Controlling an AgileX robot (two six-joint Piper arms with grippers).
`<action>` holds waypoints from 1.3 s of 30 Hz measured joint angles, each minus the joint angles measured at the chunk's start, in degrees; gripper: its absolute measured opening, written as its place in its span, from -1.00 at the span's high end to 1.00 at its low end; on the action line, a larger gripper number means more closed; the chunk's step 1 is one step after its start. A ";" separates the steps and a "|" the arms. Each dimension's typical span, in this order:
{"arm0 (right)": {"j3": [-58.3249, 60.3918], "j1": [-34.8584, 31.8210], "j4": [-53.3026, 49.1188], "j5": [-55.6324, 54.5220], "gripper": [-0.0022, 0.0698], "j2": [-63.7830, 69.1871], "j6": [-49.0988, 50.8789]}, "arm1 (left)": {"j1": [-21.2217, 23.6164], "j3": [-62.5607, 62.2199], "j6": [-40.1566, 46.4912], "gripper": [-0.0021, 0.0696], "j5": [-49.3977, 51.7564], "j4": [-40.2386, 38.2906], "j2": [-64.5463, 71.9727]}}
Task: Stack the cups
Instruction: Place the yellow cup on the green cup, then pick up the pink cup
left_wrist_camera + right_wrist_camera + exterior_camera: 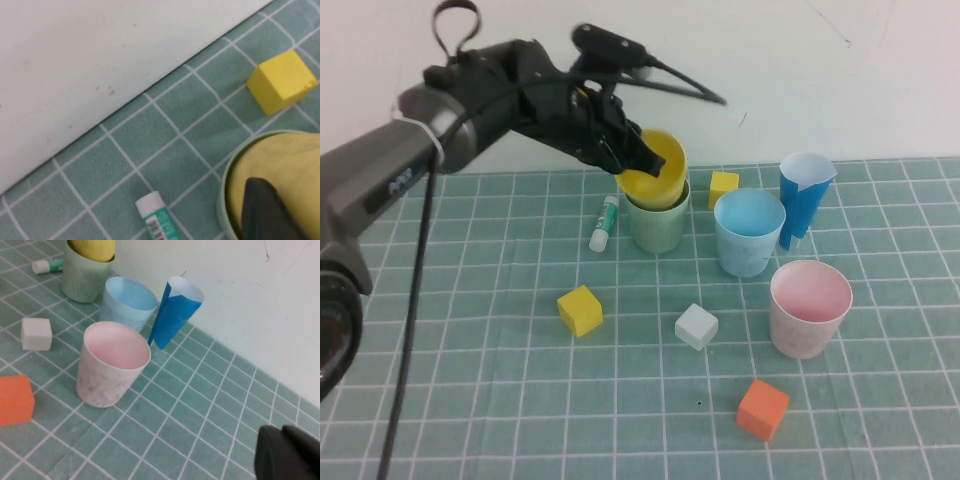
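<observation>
Four cups on the mat, one already going into another. High view: my left gripper [642, 158] is pinched on the rim of the yellow cup [653, 172], one finger inside, holding it tilted with its mouth leaning toward the camera and its base seated in the upright pale green cup [657, 218]. Rim grip keeps the tapered body free to slide down. Light blue cup [749, 232] and pink cup [809, 307] stand mouth-up, near each other, axes vertical. Dark blue paper cone [804, 196] stands just beside the blue cup.

Left wrist view: my finger [267, 210] sits inside the yellow cup, green rim around it. Glue stick [157, 217] lies on the mat nearby, yellow cube [281, 80] further off.

Right wrist view: right gripper [287, 454] is parked well apart from the pink cup; its jaws are shut on nothing.
</observation>
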 joint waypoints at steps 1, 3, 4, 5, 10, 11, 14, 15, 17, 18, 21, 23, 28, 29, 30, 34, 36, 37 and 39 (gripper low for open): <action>0.00 0.00 0.00 0.00 0.95 0.00 0.00 | -0.53 0.00 0.17 0.67 -0.33 1.45 0.12; 0.00 0.00 0.00 0.00 0.95 0.00 0.00 | -1.41 0.00 0.31 0.38 -1.65 4.13 0.26; 0.00 0.00 0.10 0.00 0.95 0.00 0.00 | -1.61 0.00 -0.01 0.21 -2.60 4.75 0.26; 0.00 0.00 0.04 0.00 0.95 0.00 0.00 | -1.62 0.00 -0.47 0.06 -3.71 5.12 0.26; 0.00 0.00 1.60 0.33 0.95 0.00 0.00 | -1.61 0.00 -1.92 -0.02 -7.73 6.10 -0.54; 0.00 0.00 2.44 0.47 0.95 0.00 -0.24 | -1.61 0.00 -2.10 0.09 -7.89 6.40 -1.12; 0.00 0.00 3.70 0.70 0.95 0.00 -0.97 | -1.61 0.00 -2.23 0.58 -7.76 7.77 -4.00; 0.00 0.00 3.82 0.70 0.95 0.00 -0.99 | -1.61 0.00 -2.23 0.71 -7.47 8.38 -5.32; -0.75 0.00 3.96 1.24 0.95 0.00 -1.21 | -1.61 0.00 -2.34 0.83 -6.87 8.93 -8.02; -1.45 0.00 3.99 1.69 0.95 0.00 -1.29 | -1.61 0.00 -2.48 0.87 -6.30 9.31 -9.69; -4.05 0.00 4.23 3.09 0.95 0.00 -1.44 | -1.61 0.00 -4.47 0.91 -4.07 9.80 -14.44; -6.15 0.00 4.37 3.78 0.95 0.00 -1.44 | -1.61 0.00 -6.79 0.93 -3.17 10.07 -17.41; -10.51 0.00 6.72 5.28 0.95 0.00 -1.47 | -1.61 3.76 -9.80 0.94 -2.93 13.18 -26.48; -11.12 0.00 7.31 5.72 0.95 0.00 -1.57 | -1.61 5.45 -9.89 0.94 -2.93 14.18 -28.16; -11.59 0.00 7.75 5.98 0.95 0.00 -1.57 | -1.61 7.42 -9.89 0.94 -3.04 15.21 -30.45; -14.13 0.00 8.16 6.81 0.95 0.39 -2.40 | -1.61 17.35 -10.02 0.94 -5.26 19.15 -40.39; -16.07 0.00 8.21 8.38 0.95 2.01 -2.52 | -1.61 23.10 -10.28 0.94 -7.22 19.96 -46.07; -17.33 0.00 8.21 9.39 0.95 3.28 -2.52 | -1.61 26.50 -10.37 0.94 -8.87 20.09 -48.83; -20.14 0.00 8.30 11.55 0.95 6.28 -2.60 | -1.61 33.64 -10.76 0.94 -12.64 20.33 -53.69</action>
